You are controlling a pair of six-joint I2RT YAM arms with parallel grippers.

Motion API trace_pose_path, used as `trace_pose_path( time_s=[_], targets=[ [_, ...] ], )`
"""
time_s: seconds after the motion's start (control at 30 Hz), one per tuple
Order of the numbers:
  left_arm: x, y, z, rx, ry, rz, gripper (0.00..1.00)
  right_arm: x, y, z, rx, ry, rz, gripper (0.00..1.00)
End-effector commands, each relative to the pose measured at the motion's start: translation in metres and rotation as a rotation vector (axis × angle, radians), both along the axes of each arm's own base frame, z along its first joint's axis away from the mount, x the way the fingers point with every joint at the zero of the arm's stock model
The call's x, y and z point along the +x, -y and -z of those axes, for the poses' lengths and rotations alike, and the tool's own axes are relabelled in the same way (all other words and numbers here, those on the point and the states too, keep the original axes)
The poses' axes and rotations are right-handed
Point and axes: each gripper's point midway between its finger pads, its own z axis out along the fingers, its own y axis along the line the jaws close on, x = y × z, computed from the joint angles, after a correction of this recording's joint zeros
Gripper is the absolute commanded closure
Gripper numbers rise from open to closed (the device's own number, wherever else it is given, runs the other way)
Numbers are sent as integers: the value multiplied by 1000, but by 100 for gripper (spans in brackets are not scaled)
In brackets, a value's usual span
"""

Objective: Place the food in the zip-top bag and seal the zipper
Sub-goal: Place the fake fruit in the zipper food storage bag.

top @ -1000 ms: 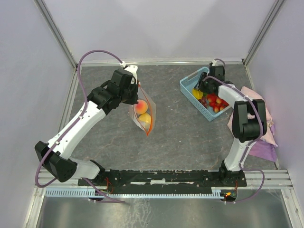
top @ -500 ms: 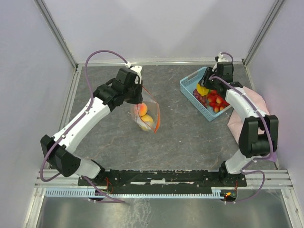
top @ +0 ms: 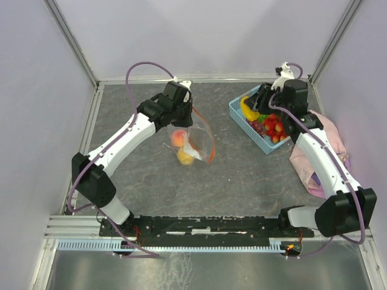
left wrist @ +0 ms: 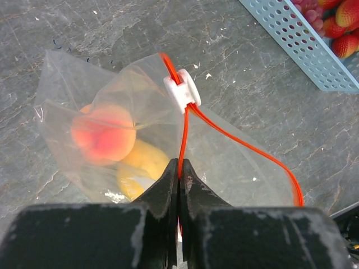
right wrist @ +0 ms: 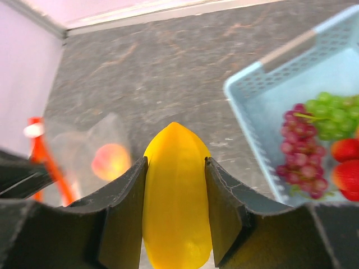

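The clear zip-top bag (top: 198,142) hangs from my left gripper (top: 188,116) over the middle of the table. It holds an orange-pink peach (top: 178,138) and a yellow fruit (top: 185,158). In the left wrist view my left gripper (left wrist: 180,166) is shut on the orange-red zipper (left wrist: 235,137), just below the white slider (left wrist: 182,92). The bag's mouth gapes to the right. My right gripper (right wrist: 175,162) is shut on a yellow banana (right wrist: 176,196). It holds the banana above the basket's left edge (top: 247,109). From the right wrist the bag (right wrist: 84,148) shows to the left.
The light blue basket (top: 249,132) at the back right holds red strawberries (right wrist: 345,150), purple grapes (right wrist: 303,151) and a green bunch (right wrist: 334,109). A pink cloth (top: 329,145) lies right of the basket. Metal rails edge the table.
My left arm has carried the hanging bag rightward toward the table's middle. My right gripper has risen out of the basket with the yellow banana and turned toward the bag.
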Motion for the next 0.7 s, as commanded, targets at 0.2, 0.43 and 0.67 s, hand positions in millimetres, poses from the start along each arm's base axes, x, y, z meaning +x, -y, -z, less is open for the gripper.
trace_pose_path(
  time_s=[0.2, 0.43, 0.67],
  targets=[
    [13, 19, -25, -74, 32, -4, 97, -65, -100, -59, 107, 118, -294, 78],
    [11, 17, -26, -64, 29, -7, 97, -97, -154, -60, 163, 100, -468, 77],
    [11, 19, -23, -56, 17, -2, 97, -116, -193, -44, 170, 44, -579, 76]
  ],
)
